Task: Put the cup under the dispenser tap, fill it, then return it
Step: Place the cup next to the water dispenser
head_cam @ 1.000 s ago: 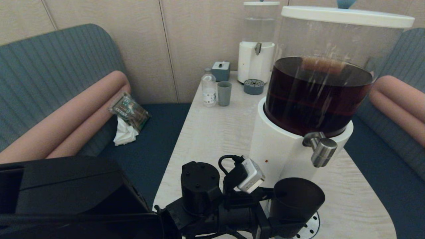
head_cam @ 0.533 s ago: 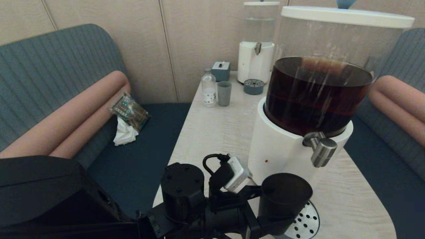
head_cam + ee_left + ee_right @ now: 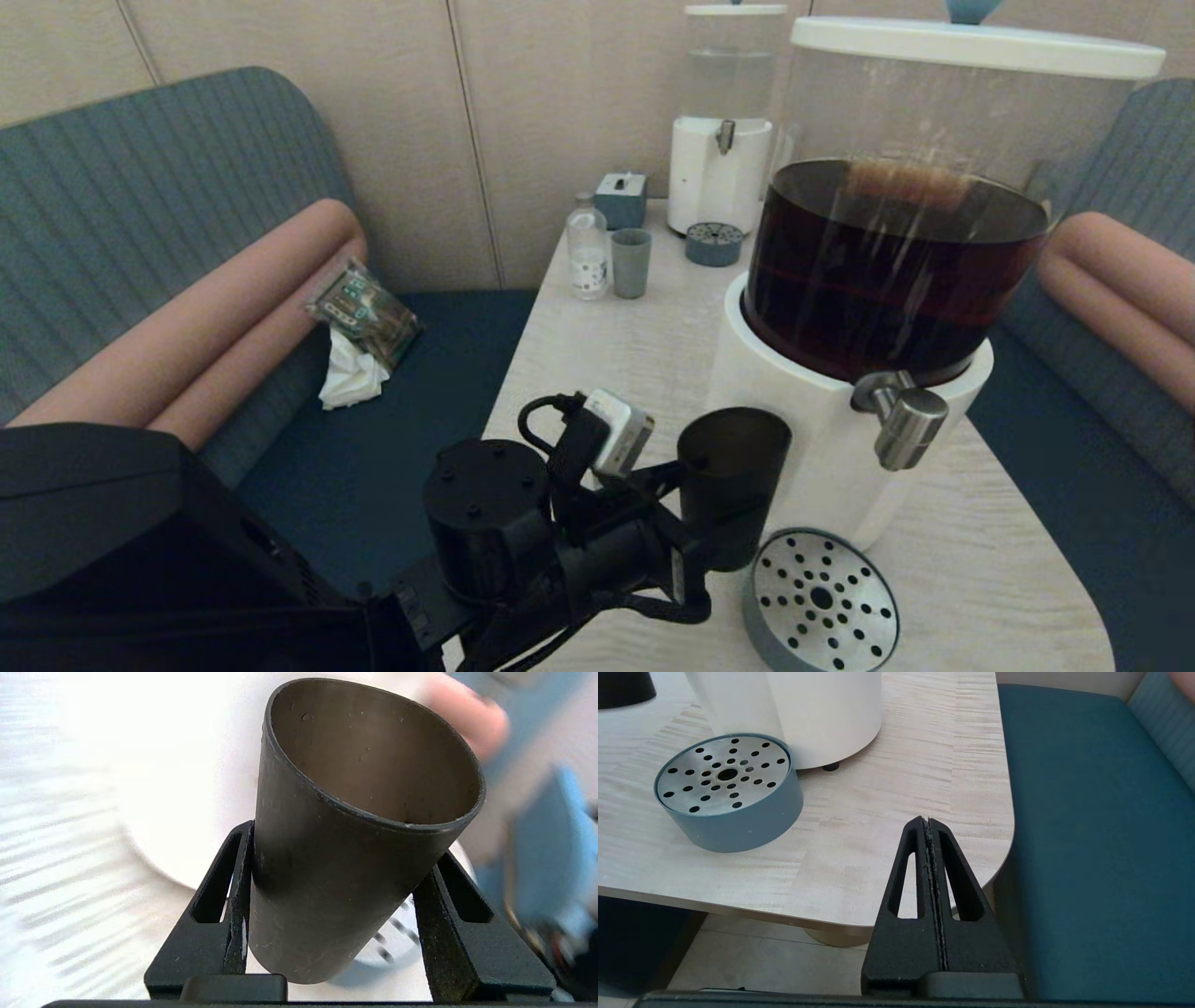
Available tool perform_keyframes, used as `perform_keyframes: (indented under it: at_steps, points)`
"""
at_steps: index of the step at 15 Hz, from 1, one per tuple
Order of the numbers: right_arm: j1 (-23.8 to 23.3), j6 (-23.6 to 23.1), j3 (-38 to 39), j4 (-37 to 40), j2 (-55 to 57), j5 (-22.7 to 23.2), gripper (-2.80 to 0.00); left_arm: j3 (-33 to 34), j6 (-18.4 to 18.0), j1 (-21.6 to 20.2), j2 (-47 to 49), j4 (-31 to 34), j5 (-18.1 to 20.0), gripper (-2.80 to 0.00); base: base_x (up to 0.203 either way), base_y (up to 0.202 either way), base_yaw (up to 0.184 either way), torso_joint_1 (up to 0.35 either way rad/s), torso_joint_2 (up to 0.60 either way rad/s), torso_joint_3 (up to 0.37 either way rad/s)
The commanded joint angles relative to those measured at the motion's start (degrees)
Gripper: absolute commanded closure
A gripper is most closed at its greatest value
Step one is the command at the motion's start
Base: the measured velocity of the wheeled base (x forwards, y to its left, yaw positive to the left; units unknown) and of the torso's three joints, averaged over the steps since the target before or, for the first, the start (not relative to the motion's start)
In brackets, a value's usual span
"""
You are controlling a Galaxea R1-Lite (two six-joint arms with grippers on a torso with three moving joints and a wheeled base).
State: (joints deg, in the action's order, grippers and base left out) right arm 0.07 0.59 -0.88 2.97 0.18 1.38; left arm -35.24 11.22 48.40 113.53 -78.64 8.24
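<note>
The robot's left hand (image 3: 719, 523) grips the matte black tapered cup (image 3: 731, 485), its two black fingers (image 3: 224, 914) clamped on opposite sides of the lower half of the cup's body. The cup is lifted clear of the pale wood-grain surface (image 3: 607, 364) and tilted slightly, mouth up. In the wrist view its inside looks dull and no liquid can be made out. It hangs just beside the white base of the large dispenser (image 3: 803, 420), to the left of the perforated round metal drip tray with a grey-blue wall (image 3: 822, 599) and no longer above it.

The dispenser's clear tank (image 3: 896, 261) holds dark brown liquid under a white lid. Its chunky brushed-silver tap (image 3: 901, 420) juts out over the drip tray, to the right of the cup and a little higher than its rim.

The right hand (image 3: 930, 826) is parked off the near right corner of the surface, its black fingers pressed together with nothing between them.

Far back on the surface stand a smaller white dispenser with clear liquid (image 3: 724, 121), a pale grey-blue tumbler (image 3: 631, 263) and a small clear bottle (image 3: 587, 250) just beside it. A teal and pink upholstered bench (image 3: 168, 243) runs along the left.
</note>
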Motion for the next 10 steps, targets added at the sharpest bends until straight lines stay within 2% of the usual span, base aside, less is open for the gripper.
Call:
perform_keyframes:
  at_steps: [1,4,7,10]
  points:
    - [0.01,0.03,0.00,0.01,0.07,0.03,0.00,-0.35,0.44,-0.73,0.61,-0.46,-2.10,0.00,0.000,0.000,0.000,0.000,0.00,0.000]
    - [0.01,-0.06,0.00,0.01,0.08,0.03,0.00,-0.11,1.41,-2.19,0.81,-0.98,-6.36,0.00,0.000,0.000,0.000,0.000,0.00,0.000]
    - [0.01,0.02,0.00,0.01,0.08,0.03,0.00,-0.19,1.79,-5.06,1.23,-1.52,-8.03,0.00,0.000,0.000,0.000,0.000,0.00,0.000]
    - [0.01,-0.04,0.00,0.01,0.08,0.03,0.00,-1.67,1.66,-10.29,3.39,-2.75,-8.36,0.00,0.000,0.000,0.000,0.000,0.00,0.000]
